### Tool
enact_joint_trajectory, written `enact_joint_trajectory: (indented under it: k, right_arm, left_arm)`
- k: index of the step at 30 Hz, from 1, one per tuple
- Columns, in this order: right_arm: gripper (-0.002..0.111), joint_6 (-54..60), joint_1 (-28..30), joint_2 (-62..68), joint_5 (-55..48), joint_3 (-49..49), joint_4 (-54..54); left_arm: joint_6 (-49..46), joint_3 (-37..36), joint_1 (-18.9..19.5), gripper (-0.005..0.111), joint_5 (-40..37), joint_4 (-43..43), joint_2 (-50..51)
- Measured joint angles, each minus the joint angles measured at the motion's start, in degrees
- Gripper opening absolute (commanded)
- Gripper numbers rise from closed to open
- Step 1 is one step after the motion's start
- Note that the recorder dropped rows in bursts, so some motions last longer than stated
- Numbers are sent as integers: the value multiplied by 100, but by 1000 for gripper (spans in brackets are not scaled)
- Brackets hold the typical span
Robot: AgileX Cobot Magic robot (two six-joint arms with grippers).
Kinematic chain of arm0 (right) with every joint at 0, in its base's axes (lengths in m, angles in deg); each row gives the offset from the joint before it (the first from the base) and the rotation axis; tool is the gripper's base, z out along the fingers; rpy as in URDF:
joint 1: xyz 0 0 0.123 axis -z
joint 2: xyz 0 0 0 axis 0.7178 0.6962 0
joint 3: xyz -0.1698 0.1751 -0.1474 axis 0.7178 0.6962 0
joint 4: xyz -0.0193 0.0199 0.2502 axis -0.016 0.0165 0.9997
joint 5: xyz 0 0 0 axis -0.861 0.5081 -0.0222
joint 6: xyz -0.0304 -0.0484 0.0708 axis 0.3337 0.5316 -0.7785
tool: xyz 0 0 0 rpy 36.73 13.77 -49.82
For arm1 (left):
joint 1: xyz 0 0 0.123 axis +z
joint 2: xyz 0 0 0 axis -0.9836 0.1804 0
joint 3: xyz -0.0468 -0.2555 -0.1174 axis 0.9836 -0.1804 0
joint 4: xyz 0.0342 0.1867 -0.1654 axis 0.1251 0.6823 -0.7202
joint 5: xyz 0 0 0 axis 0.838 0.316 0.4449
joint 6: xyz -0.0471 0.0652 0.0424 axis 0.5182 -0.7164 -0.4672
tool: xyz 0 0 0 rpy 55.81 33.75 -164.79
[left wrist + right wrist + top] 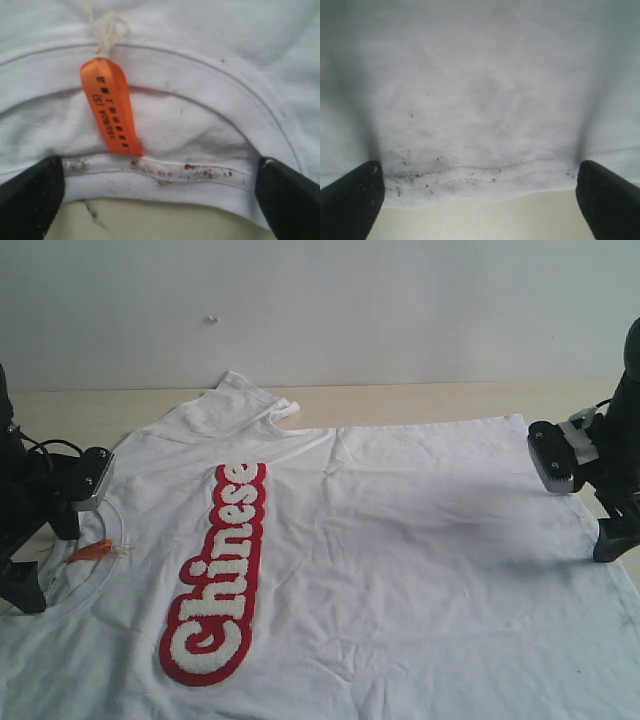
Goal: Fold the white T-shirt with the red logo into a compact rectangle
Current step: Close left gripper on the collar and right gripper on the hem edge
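White T-shirt point(400, 540) collar point(150, 186) between spread left pincer point(157, 169).

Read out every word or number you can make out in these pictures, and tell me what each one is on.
"Chinese": fuzzy white letters on the red patch across the chest of the white T-shirt.
"(S)": small black print on the orange tag tied at the collar. The other characters on that tag are too blurred to read.
The right wrist view shows only plain cloth, with no text.
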Motion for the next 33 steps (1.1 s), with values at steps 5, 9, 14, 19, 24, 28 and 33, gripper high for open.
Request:
enact_joint_trajectory:
  k: [5,9,14,19,24,28,33]
  right_arm:
    - [105,-254,0,84,-3,-56,-199]
    - [105,-281,0,84,-3,-56,-224]
    - [105,-281,0,84,-3,-56,-224]
    - [105,-281,0,84,-3,-56,-224]
    - [105,-281,0,84,-3,-56,-224]
    - [105,-289,0,84,-3,-56,-224]
    - [105,-289,0,84,-3,-56,-224]
  left_arm:
    - [0,0,0,105,0,0,0]
    - [0,0,0,105,0,0,0]
    - [0,0,0,105,0,0,0]
    - [0,0,0,105,0,0,0]
    - [0,0,0,105,0,0,0]
    - [0,0,0,105,0,0,0]
    - [0,0,0,105,0,0,0]
